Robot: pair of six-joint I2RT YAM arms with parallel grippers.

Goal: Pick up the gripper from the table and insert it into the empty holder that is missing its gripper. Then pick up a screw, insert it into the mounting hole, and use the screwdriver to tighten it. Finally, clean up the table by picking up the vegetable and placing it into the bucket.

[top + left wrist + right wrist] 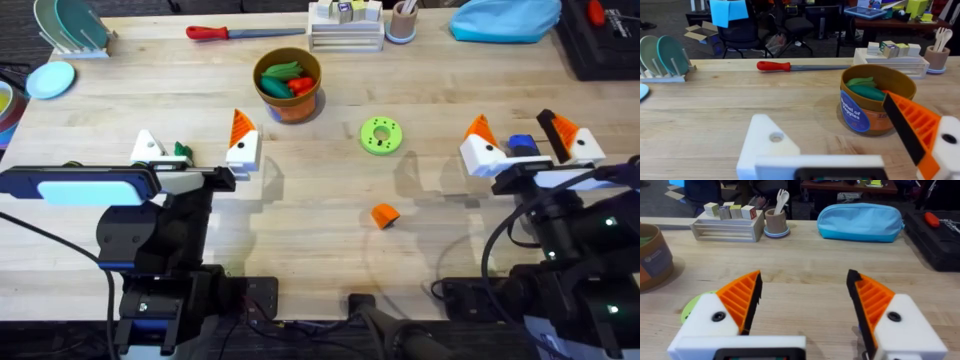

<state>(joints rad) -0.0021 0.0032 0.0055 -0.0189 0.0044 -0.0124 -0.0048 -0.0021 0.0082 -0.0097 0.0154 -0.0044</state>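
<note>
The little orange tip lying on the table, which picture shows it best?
The overhead view. There the loose gripper lies alone on bare wood in front of the green ring, nothing covering it. The wrist views look past it: the left wrist toward the bucket, the right wrist toward the blue pouch.

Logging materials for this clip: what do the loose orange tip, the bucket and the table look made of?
The orange tip looks like matte moulded or printed plastic, ribbed like the mounted ones. The bucket seems to be cardboard or thin plastic, going by its printed blue label and thin rim. The table looks like light wood with visible plank grain.
</note>
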